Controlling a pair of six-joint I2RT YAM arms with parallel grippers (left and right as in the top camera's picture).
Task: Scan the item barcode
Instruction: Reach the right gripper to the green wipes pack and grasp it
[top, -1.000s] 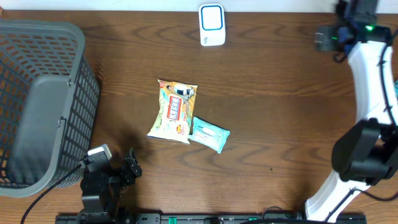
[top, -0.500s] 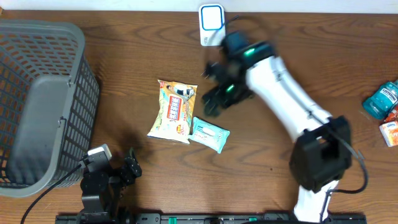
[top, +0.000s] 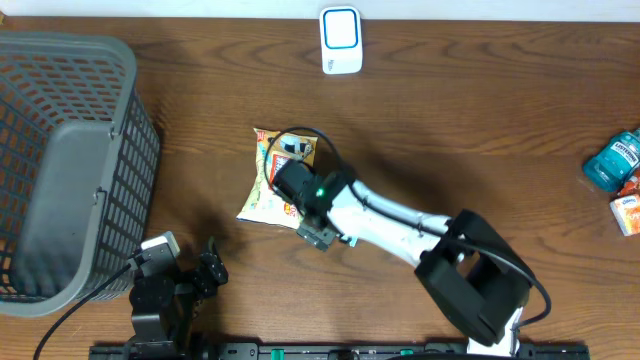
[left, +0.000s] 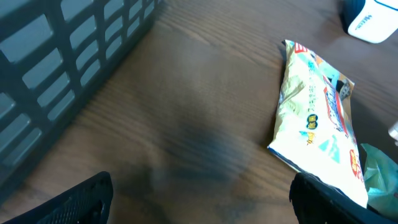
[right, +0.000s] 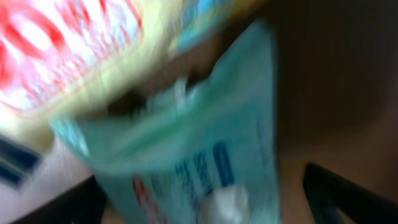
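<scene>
The right claw (top: 320, 236) gapes over the teal packet (right: 186, 143) beside the yellow bag (top: 272, 185); print too blurred to read. The left claw (left: 202, 205) stands open, empty.

Honestly, nothing here I can actually read. The yellow plastic snack bag (left: 317, 118) has big red lettering and a line of small dark characters down one side, but they're too small to make out. The teal plastic packet (right: 186, 158) has red and blue print that's pure blur. The label on the blue bottle (top: 612, 160) is too tiny as well.
</scene>
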